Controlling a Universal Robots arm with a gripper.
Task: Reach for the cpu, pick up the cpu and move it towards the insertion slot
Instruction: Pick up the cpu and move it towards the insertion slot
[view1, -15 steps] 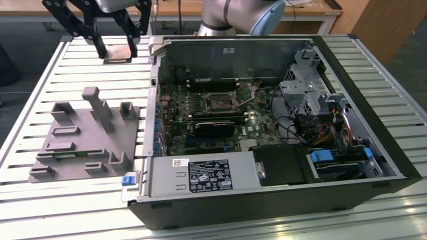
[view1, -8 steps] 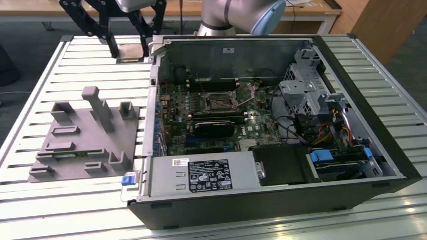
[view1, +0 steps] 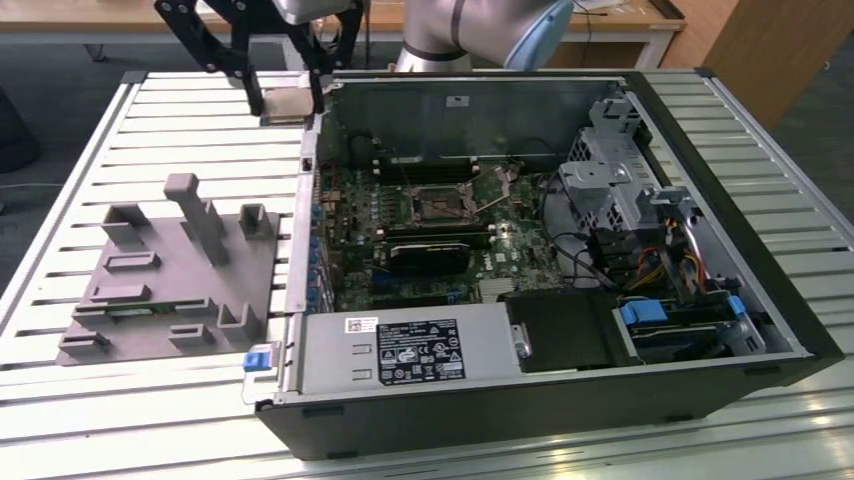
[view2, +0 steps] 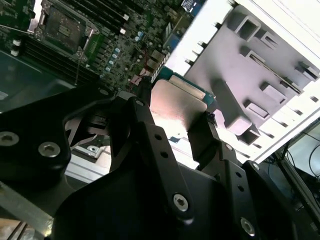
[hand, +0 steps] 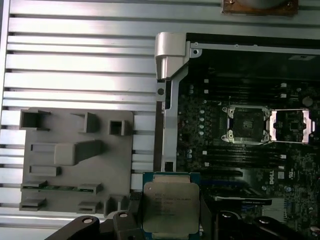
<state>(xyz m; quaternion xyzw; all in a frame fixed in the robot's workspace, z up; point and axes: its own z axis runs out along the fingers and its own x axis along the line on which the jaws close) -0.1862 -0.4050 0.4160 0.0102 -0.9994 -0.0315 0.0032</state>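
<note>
Silver-topped chip (hand: 169, 207) sits clamped by two opposite edges between the black claw's (view1: 283, 100) fingers (view2: 150, 145), lifted over the slatted table (view1: 174, 130) just outside the open computer case's (view1: 561, 400) wall. Its socket (view1: 438, 204) lies uncovered on the green board (view1: 400, 270), well apart, with open air above.

You get the exterior view high, looking down across the open computer case (view1: 534, 250). Both wrist views ride close behind the gripper (hand: 170, 220), sharing the insertion slot (hand: 248, 125) and grey fixture (hand: 75, 160).
</note>
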